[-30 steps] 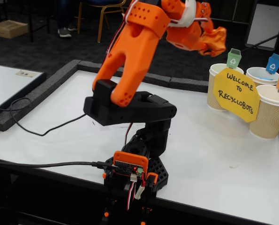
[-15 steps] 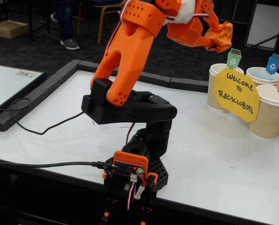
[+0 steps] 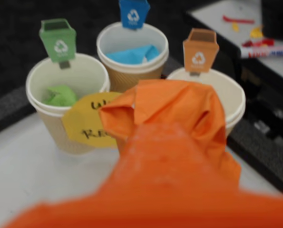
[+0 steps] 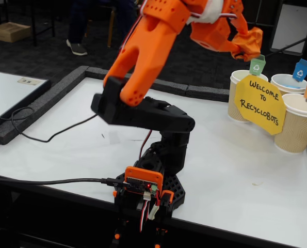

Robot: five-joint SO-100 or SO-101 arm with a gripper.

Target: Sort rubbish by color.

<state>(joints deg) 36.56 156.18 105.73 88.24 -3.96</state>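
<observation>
Pincer (image 4: pixel 247 45) clamped on orange ball (image 3: pixel 179 111), airborne near cup rims (image 3: pixel 131 66); white table (image 4: pixel 230 170) bare below.

wrist view | three cups (image 3: pixel 131 64) behind held ball (image 3: pixel 179 111) | a ball (image 3: pixel 60 96) in left cup | another (image 3: pixel 130 53) in middle cup

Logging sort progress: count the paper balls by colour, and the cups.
Orange ball: 1, held in the gripper
Blue ball: 1, in the blue-tagged cup
Green ball: 1, in the green-tagged cup
Cups: 3, counting the orange-tagged cup
Total: 3 balls, 3 cups
</observation>
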